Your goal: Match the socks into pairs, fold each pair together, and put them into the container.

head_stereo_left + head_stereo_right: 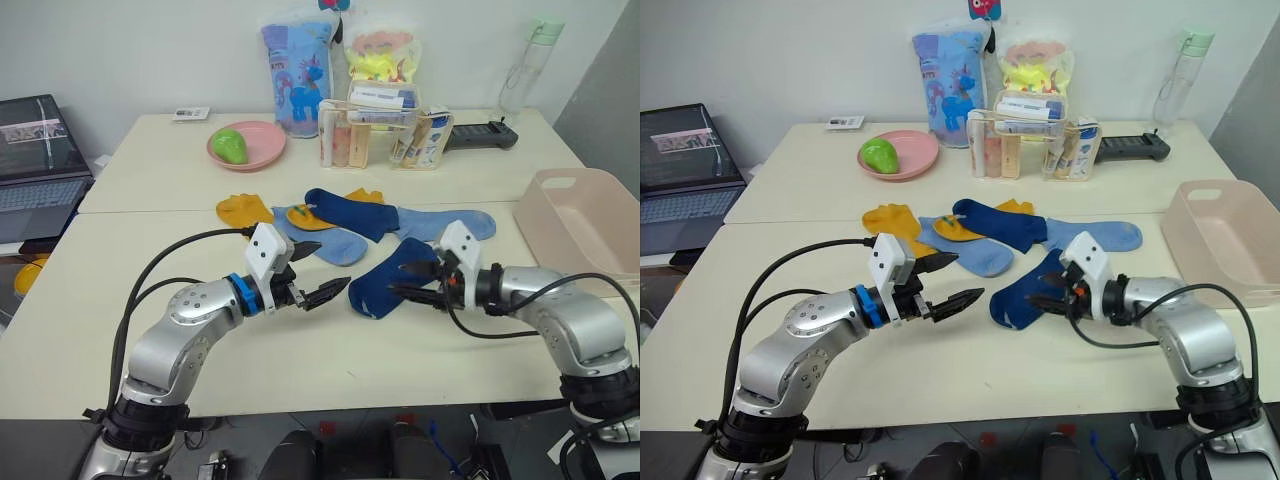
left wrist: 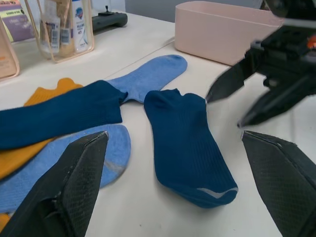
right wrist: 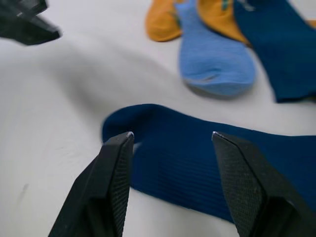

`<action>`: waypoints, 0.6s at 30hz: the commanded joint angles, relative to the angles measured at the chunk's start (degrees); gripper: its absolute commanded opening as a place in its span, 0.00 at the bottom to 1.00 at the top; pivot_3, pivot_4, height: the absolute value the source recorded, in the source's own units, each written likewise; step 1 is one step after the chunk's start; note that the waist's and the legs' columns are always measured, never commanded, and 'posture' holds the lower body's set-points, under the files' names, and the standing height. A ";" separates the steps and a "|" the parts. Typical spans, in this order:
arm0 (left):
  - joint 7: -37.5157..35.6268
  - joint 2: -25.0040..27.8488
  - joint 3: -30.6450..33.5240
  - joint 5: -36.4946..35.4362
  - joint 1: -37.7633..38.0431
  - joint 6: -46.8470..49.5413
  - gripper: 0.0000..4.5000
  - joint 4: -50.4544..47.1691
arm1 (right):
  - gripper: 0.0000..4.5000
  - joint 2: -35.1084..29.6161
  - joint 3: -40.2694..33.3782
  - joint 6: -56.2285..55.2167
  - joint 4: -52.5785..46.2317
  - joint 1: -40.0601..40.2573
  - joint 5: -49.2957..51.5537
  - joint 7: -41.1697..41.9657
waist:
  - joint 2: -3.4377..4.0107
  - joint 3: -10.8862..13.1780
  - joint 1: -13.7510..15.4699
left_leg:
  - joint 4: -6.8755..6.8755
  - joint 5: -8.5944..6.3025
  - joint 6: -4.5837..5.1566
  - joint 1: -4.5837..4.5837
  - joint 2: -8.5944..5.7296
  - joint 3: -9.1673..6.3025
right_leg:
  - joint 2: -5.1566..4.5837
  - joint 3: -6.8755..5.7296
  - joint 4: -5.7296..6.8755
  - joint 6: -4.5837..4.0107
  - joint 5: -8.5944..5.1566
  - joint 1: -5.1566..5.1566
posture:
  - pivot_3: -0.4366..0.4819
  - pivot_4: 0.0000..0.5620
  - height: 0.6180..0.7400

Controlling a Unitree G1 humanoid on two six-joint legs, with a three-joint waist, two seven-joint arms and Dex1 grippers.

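A dark navy sock [image 1: 378, 287] lies flat on the table between my two grippers. My right gripper [image 1: 398, 279] is open and sits low over this sock, the fingers spaced along its length [image 3: 197, 163]. My left gripper [image 1: 335, 263] is open too, just left of the sock's toe and pointing at it [image 2: 185, 143]. Behind them lie a second navy sock [image 1: 350, 212], two light blue socks [image 1: 330, 243] [image 1: 455, 222] and yellow socks [image 1: 243, 209] [image 1: 310, 216], partly overlapping. The pink-beige container [image 1: 585, 225] stands at the right edge of the table.
At the back stand a pink plate [image 1: 262, 135] holding a green object, a clear organizer [image 1: 385, 135] with bottles, two printed bags [image 1: 297, 75], a water bottle [image 1: 528, 65] and a black device [image 1: 482, 135]. A laptop [image 1: 35, 165] sits off the table's left.
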 commanded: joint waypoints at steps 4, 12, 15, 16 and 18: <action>3.13 -3.62 -5.95 6.38 4.60 -3.41 1.00 4.29 | 0.62 -2.66 -5.56 -8.96 12.14 -0.06 -6.01 -6.99 | -0.02 0.01 0.13 | 0.01 0.00 0.00 0.00 -0.03 0.05 | -0.02 0.00 0.00 0.00 0.00 0.01 | 0.48 0.27 1.00; 4.17 -9.34 -7.71 8.40 3.68 -4.61 1.00 10.53 | 0.62 -0.83 -5.09 -13.20 17.93 1.16 -8.54 -10.74 | -0.01 0.01 0.09 | 0.00 0.00 0.00 0.00 0.01 0.13 | -0.03 0.04 0.04 0.00 0.00 -0.02 | 0.48 0.27 1.00; 3.83 -11.00 -7.93 8.47 2.64 -4.28 1.00 11.81 | 0.62 0.67 -5.35 -12.58 18.86 0.41 -7.49 -10.71 | -0.01 0.01 0.06 | 0.01 0.00 0.00 0.00 0.00 0.14 | -0.02 0.05 0.05 0.00 0.00 -0.02 | 0.48 0.27 1.00; 3.58 -11.33 -8.02 8.43 2.41 -4.27 1.00 11.98 | 0.62 1.54 -5.78 -11.67 19.04 -0.02 -6.72 -10.91 | -0.01 0.01 0.05 | 0.02 0.00 0.00 0.00 0.02 0.12 | -0.02 0.04 0.05 0.00 0.00 -0.02 | 0.48 0.27 1.00; 3.17 -11.85 -7.58 7.88 2.11 -4.00 1.00 11.77 | 0.62 2.69 -6.25 -10.45 19.14 -0.61 -5.81 -11.16 | -0.01 0.01 0.02 | 0.01 0.00 0.00 0.00 0.03 0.12 | -0.02 0.04 0.05 0.00 0.00 -0.02 | 0.48 0.27 1.00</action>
